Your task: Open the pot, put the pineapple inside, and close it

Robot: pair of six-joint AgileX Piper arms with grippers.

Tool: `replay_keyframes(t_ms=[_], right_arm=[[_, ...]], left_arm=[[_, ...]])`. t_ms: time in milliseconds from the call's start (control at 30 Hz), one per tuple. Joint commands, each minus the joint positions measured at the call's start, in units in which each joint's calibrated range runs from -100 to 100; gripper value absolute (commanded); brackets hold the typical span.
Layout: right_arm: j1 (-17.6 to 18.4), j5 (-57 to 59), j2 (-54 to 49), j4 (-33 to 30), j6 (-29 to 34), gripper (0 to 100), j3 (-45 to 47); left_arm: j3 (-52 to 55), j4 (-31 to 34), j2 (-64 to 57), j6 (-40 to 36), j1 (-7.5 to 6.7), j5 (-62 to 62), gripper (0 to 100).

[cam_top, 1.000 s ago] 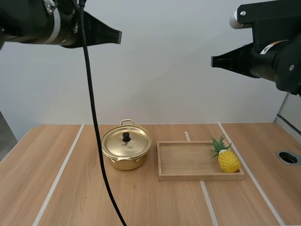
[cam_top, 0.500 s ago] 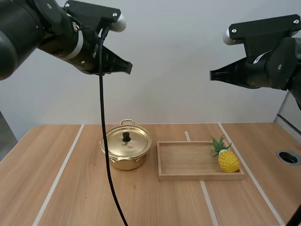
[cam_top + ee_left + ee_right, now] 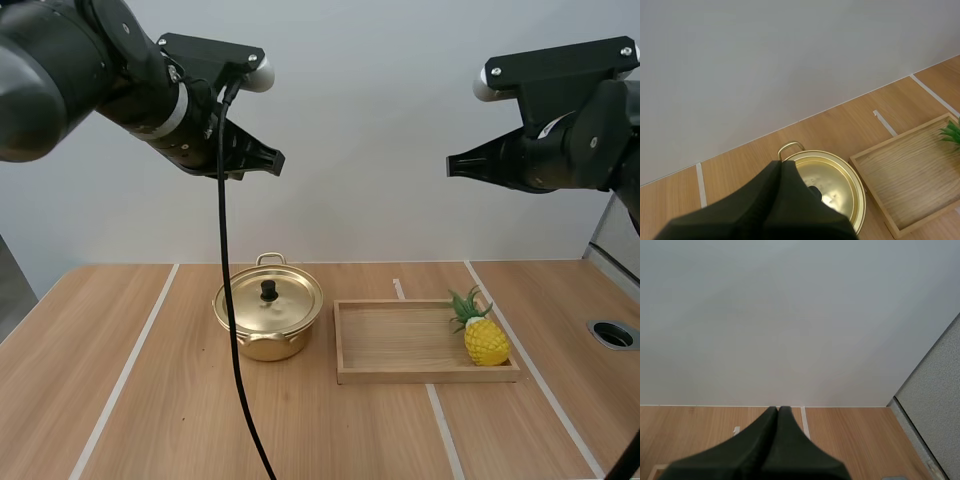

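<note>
A gold pot (image 3: 268, 318) with its lid on and a black knob (image 3: 268, 290) stands on the wooden table, left of a wooden tray (image 3: 400, 345). A yellow pineapple (image 3: 484, 338) with green leaves lies at the tray's right end. My left gripper (image 3: 277, 161) is shut and hangs high above the pot. In the left wrist view its fingers (image 3: 782, 172) form one dark wedge over the pot lid (image 3: 832, 177), with the tray (image 3: 905, 175) beside it. My right gripper (image 3: 452, 166) is shut, high above the tray; its fingertips (image 3: 777, 412) lie together.
Pale stripes run along the table (image 3: 150, 400). A round grey hole (image 3: 612, 335) sits near the table's right edge. A grey wall stands behind the table, with a grey panel (image 3: 940, 410) at the far right.
My left arm has swung right and down, bringing its gripper over the pot. The right arm has shifted slightly. Pot, tray and pineapple have not moved.
</note>
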Motion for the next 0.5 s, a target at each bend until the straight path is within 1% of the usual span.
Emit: replay_keyframes(t_ms=[0,33,67,100,133,167,200,233,267,467], right_arm=[[-0.18,-0.41,-0.16,-0.41,0.05,0,-0.44],[-0.18,-0.41,-0.16,-0.41,0.05,0,-0.44],[-0.18,-0.41,-0.16,-0.41,0.05,0,-0.44],[-0.18,-0.41,-0.16,-0.41,0.05,0,-0.44],[-0.18,-0.41,-0.16,-0.41,0.05,0,-0.44],[-0.18,-0.22,-0.16,-0.41,0.05,0,-0.44],[-0.18,-0.04,-0.16,-0.41,0.05,0,-0.44],[-0.18,0.17,-0.16,-0.41,0.05,0,-0.44],[-0.18,0.74,-0.16,-0.41,0.05,0,-0.44],[-0.18,1.59,-0.16,-0.41,0.05,0,-0.44]], left_arm=[[-0.36,-1.22,0.00,0.23,-0.19,-0.59,0],[-0.36,-1.22,0.00,0.23,-0.19,-0.59,0],[-0.36,-1.22,0.00,0.23,-0.19,-0.80,5],[-0.36,-1.22,0.00,0.23,-0.19,-1.00,13],[-0.36,-1.22,0.00,0.23,-0.19,-1.00,25],[-0.36,-1.22,0.00,0.34,-0.19,-1.12,42],[-0.36,-1.22,0.00,0.61,-0.19,-1.12,64],[-0.36,-1.40,0.00,0.79,-0.19,-1.12,88],[-0.36,-1.52,0.00,0.79,-0.19,-1.12,100],[-0.36,-1.42,0.00,1.18,-0.19,-1.79,100]])
